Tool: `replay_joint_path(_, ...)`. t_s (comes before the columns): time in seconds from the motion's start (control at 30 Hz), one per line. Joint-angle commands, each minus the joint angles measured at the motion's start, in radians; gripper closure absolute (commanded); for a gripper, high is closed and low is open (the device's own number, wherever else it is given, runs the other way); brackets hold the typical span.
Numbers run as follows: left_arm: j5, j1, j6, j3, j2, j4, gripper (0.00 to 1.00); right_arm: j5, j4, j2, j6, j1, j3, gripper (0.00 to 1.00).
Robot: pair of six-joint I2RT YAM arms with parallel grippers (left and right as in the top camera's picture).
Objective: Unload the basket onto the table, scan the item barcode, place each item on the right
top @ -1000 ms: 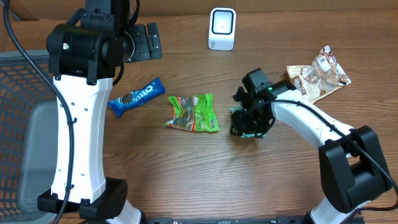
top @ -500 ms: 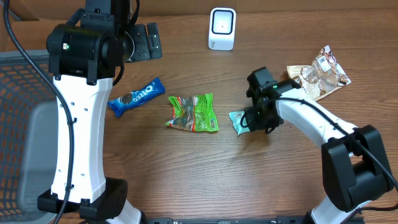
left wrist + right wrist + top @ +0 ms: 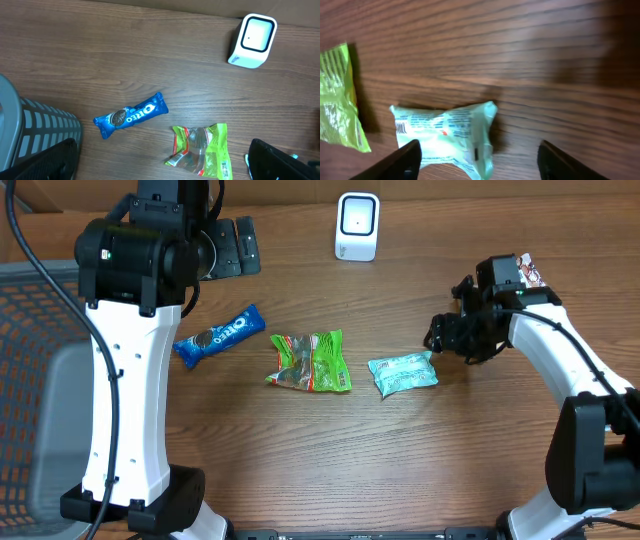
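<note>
Currently we find the mint-green packet lying flat on the desk, right of centre in the overhead frame, near the green packet on its left but not touching it; the right hand sits just up and right of it, apart from it, fingers spread, grasping nothing; the left hand, upper left, is likewise released; the white scanner stands at top centre, well apart from the packet; we note a blue Oreo bar left of centre and a brown packet at the upper right.
</note>
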Motion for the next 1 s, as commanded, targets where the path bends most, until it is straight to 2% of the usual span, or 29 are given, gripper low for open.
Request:
replay_joint_path(0.0,-0.013,0.0,0.019,-0.002,0.001,0.003,0.0,-0.108,0.035,0.054,-0.023,0.008,-0.042,0.23)
replay_joint_path(0.27,-0.013,0.0,0.019,-0.002,0.001,0.003,0.0,-0.161,0.07,0.144,-0.022,0.01,-0.068,0.23)
replay_joint_path(0.57,-0.013,0.0,0.019,-0.002,0.001,0.003,0.0,-0.262,0.052,0.21,-0.022,0.035,-0.086,0.4)
replay_joint_path(0.63,-0.013,0.0,0.019,-0.002,0.001,0.003,0.0,-0.262,0.078,0.213,-0.013,0.038,-0.119,0.5)
replay_joint_path(0.8,-0.013,0.0,0.019,-0.002,0.001,0.003,0.0,-0.263,0.125,0.213,0.005,0.037,-0.143,0.91)
replay_joint_path(0.83,-0.013,0.0,0.019,-0.002,0.001,0.003,0.0,-0.268,0.13,0.213,0.005,0.037,-0.143,0.96)
replay_joint_path(0.97,-0.013,0.0,0.019,-0.002,0.001,0.003,0.0,-0.358,0.108,0.209,-0.011,0.035,-0.107,0.96)
